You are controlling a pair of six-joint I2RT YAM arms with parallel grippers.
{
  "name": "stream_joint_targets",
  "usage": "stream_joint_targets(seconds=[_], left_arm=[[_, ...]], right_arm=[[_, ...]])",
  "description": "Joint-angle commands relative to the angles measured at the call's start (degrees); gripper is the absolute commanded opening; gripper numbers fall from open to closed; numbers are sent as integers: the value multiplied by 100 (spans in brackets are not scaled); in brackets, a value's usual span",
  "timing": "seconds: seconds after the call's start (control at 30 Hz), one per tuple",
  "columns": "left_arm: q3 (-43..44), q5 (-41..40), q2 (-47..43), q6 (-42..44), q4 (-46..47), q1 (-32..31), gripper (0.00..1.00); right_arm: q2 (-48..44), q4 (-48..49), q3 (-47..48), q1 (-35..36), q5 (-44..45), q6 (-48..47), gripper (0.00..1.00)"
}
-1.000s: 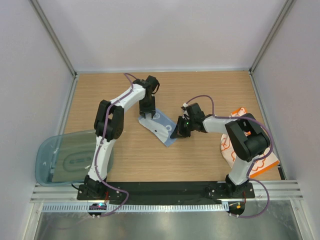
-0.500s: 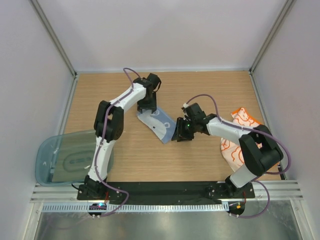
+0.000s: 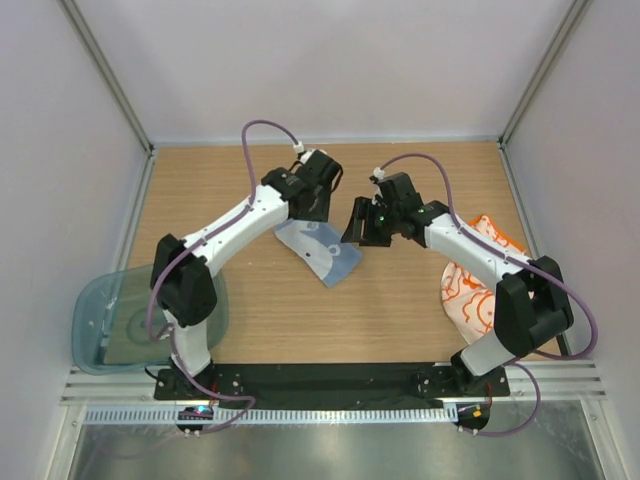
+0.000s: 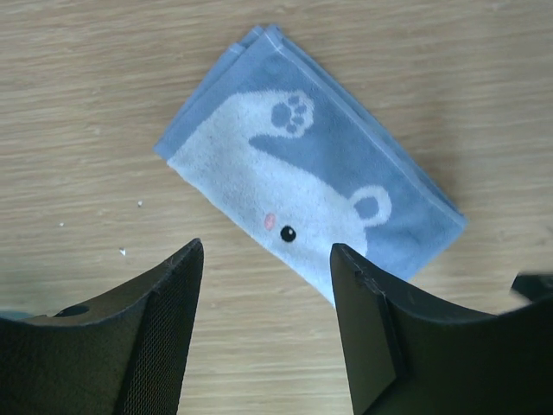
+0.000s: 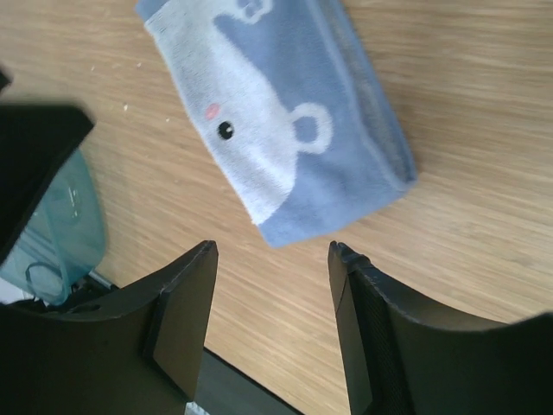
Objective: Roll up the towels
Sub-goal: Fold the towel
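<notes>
Top view: blue towel (image 3: 322,250) is lying folded flat mid-surface, slanting from far-left to near-right. L claw (image 3: 314,208) is hanging over its far-left end and R claw (image 3: 360,228) just by its right edge. Both are standing released w/ nothing in them. Orange towels (image 3: 468,292) are sitting in a loose heap at the right side, partly under the R arm; can't tell how many. Tray (image 3: 108,322) is sitting at the near-left edge, well apart from all cloth. Bare surface (image 3: 250,300) is showing between tray and blue towel.

L wrist view: L claw (image 4: 266,251) is hovering above the blue towel (image 4: 302,173), jaws apart, gripping nothing. Towel is lying flat as a folded rectangle, a white bear w/ paw print facing up, so not plain blue. No curl is showing at either end. Wood surface (image 4: 86,86) is showing all round it.

R wrist view: R claw (image 5: 272,249) is also hanging released, jaws wide, over bare wood just off the towel's near corner. Blue towel (image 5: 285,112) is showing the bear's face; layered folded edges are running down its right side. Tray (image 5: 52,226) is peeking in at the left.

Progress, as a judgement: early. No towel is looking rolled in any view. Blue one seems folded into a strip, prob. prep for rolling; the roll itself isn't started. Orange ones are looking untouched. Left to do: roll blue, then spread, fold and roll each orange one.
</notes>
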Motion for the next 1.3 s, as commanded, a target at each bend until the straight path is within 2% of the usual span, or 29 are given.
stream_joint_targets(seconds=[0.0,0.17,0.37,0.47,0.5,0.53,0.6,0.63,0.67,0.8,0.93,1.07,1.27], left_arm=[[-520,-591,-606,82,443,-226,62],[-1433,-467,-1729,116,856,-411,62],[-1628,-398,-2961,240,875,-543,65],[-1918,-564,-3831,266,1225,-552,80],[-2136,-608,-4068,283,1322,-552,95],[-2260,-713,-4436,301,1445,-543,100],[-2611,-801,-4789,493,1989,-543,100],[-2970,-810,-5087,590,2209,-543,100],[-3165,-793,-5212,713,2654,-535,100],[-3606,-976,-5389,1242,3239,-587,100],[-3431,-1153,-4977,1163,2871,-456,100],[-2974,-1206,-4449,978,1992,-209,100],[-3061,-828,-4360,890,1903,27,100]], right_arm=[[60,-28,9,-380,44,-107,61],[280,350,-289,-548,-281,-63,61],[211,675,-510,-549,-212,-19,63],[-139,964,-719,-557,-1,-19,63],[-281,1062,-799,-557,69,-28,64],[-413,1158,-887,-549,200,7,67],[-807,1475,-1132,-540,350,42,78],[-905,1571,-1212,-548,481,86,87],[-1002,1703,-1274,-540,535,86,88],[-1248,1994,-1572,-548,816,165,91],[-1039,1811,-1442,-557,790,385,90],[-582,1012,-1064,-671,1054,323,89],[208,1308,-1020,-847,571,525,78]])
